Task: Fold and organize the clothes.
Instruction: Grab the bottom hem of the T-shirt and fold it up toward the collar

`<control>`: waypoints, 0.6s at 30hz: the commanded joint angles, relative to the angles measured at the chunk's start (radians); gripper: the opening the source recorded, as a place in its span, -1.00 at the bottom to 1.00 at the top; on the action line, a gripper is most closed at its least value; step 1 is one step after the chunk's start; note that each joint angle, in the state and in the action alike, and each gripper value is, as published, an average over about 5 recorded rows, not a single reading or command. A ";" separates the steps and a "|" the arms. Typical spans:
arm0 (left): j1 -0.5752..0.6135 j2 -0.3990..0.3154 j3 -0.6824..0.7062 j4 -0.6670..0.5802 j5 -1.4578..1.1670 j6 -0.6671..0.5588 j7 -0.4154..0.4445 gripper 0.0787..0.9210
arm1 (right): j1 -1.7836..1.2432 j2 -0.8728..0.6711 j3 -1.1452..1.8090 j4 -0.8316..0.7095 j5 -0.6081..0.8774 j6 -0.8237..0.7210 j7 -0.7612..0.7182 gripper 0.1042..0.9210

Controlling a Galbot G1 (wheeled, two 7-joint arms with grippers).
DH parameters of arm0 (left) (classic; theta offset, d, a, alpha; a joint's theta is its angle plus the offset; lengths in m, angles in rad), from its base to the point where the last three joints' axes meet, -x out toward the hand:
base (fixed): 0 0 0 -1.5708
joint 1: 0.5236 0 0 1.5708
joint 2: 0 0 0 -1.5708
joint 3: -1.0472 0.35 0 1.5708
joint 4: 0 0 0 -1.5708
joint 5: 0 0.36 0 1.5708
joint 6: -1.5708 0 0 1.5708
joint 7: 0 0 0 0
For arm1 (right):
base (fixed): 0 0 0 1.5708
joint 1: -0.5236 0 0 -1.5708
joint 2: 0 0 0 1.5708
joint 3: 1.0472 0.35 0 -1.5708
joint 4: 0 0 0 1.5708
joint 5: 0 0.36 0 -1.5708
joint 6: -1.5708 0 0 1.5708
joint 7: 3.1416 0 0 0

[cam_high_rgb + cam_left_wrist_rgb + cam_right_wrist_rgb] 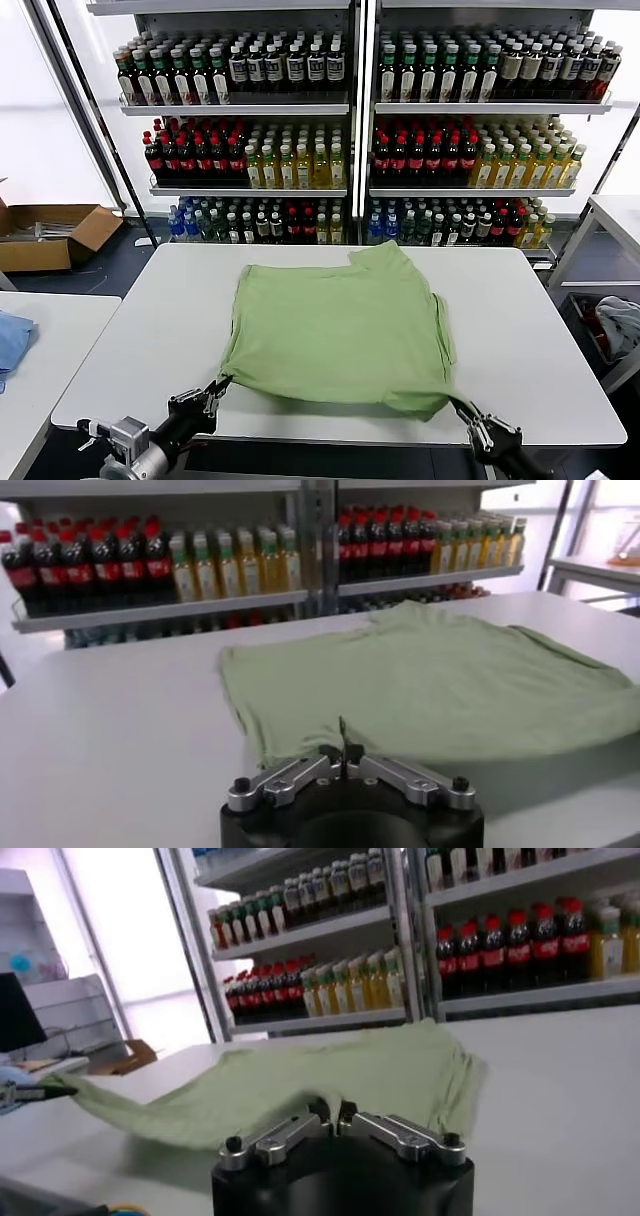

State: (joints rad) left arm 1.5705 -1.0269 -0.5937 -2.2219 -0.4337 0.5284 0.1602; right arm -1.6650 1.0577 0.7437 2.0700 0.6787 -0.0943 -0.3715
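A: Both arms are working at the near edge of the counter [560, 330] now. The left end effector [213, 392] is pinching the near left corner of the light green polo shirt [340, 330], and the right end effector [470, 412] is pinching the near right corner.

B: Are the fingers really clenched on the fabric?

A: Yes. In the left wrist view the left end effector [342, 752] is closed with a small peak of the green shirt [440, 680] between the tips. In the right wrist view the right end effector [333, 1113] is clamping the hem of the shirt [300, 1083] in the same way.

B: How should they do the fold well?

A: I think both corners should be moving together, at equal height, toward the far edge, so the hem is staying straight and no wrinkle is forming.

B: And how is the shirt looking?

A: It is lying mostly flat in the middle of the counter, soft and thin. Its near hem is rising slightly off the counter, and one part is sticking out at the far side.
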 commanded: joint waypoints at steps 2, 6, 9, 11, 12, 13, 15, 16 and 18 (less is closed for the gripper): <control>-0.399 0.150 0.144 0.296 -0.151 -0.001 0.025 -0.99 | 0.381 -0.102 -0.171 -0.190 0.023 -0.026 0.097 -0.97; -0.507 0.136 0.234 0.414 -0.150 -0.002 0.026 -0.99 | 0.495 -0.091 -0.286 -0.328 -0.023 -0.034 0.106 -0.97; -0.567 0.115 0.280 0.492 -0.147 -0.005 0.026 -0.99 | 0.558 -0.078 -0.354 -0.410 -0.055 -0.038 0.108 -0.97; -0.588 0.099 0.299 0.529 -0.139 -0.006 0.022 -0.99 | 0.586 -0.072 -0.388 -0.435 -0.068 -0.052 0.113 -0.97; -0.595 0.092 0.304 0.544 -0.133 -0.007 0.019 -0.99 | 0.594 -0.070 -0.401 -0.438 -0.074 -0.065 0.118 -0.97; -0.597 0.085 0.306 0.553 -0.126 -0.008 0.017 -0.99 | 0.598 -0.069 -0.409 -0.436 -0.080 -0.076 0.122 -0.97; -0.592 0.069 0.298 0.562 -0.112 -0.009 0.010 -0.98 | 0.595 -0.068 -0.416 -0.424 -0.090 -0.097 0.134 -0.91; -0.584 0.065 0.289 0.560 -0.107 -0.009 0.008 -0.98 | 0.588 -0.068 -0.413 -0.416 -0.094 -0.099 0.140 -0.87; -0.557 0.059 0.263 0.539 -0.097 -0.010 0.002 -0.95 | 0.558 -0.070 -0.389 -0.384 -0.098 -0.105 0.155 -0.72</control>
State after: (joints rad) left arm 1.1316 -0.9505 -0.3810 -1.8316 -0.5372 0.5213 0.1726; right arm -1.2162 1.0002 0.4452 1.7613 0.6165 -0.1581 -0.2581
